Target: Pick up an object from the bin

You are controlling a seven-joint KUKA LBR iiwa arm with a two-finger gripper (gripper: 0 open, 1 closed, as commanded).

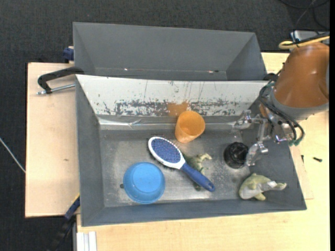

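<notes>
Nearest us, a pale green soft toy (259, 186) lies just in front of the small black round thing (235, 155). The blue bowl (143, 182) and the blue-and-white brush (175, 160) are well off to its left in the view. The hand (250, 136) hangs just right of the black thing, spread open and empty. An orange cup (189, 126) sits behind it, leftward. So we reckon nothing's picked yet; closing on something and lifting are all left.

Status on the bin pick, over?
Gripper open, nothing between fingers, at view's right of bin. Black round thing just beside it. Pale green toy close below.
</notes>
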